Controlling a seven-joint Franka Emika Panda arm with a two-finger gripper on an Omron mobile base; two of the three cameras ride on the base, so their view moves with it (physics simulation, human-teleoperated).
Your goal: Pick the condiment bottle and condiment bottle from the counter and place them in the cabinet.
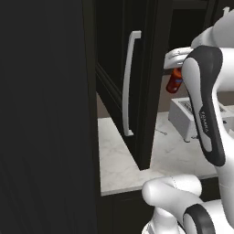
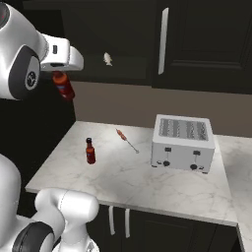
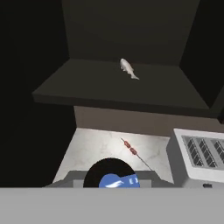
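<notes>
My gripper (image 2: 59, 73) is shut on a red condiment bottle (image 2: 64, 86) that hangs tilted high above the counter's (image 2: 129, 180) left end, in front of the open near-black cabinet (image 2: 116, 33). In the left base view the red bottle (image 1: 173, 81) peeks out behind my forearm, right of the open cabinet door (image 1: 142, 68). From the hand camera the bottle's dark top (image 3: 113, 176) sits at the bottom, with the cabinet shelf (image 3: 100, 87) ahead. A second small red bottle with a dark cap (image 2: 90, 151) stands upright on the counter. The white bottle is out of view.
A small silver fish (image 2: 107, 59) lies on the cabinet shelf, mid-depth. A skewer (image 2: 127, 140) lies on the counter between the standing bottle and the silver toaster (image 2: 183, 142). The open door's pale handle (image 1: 129, 84) juts toward me on the left; closed doors (image 2: 206, 44) are to the right.
</notes>
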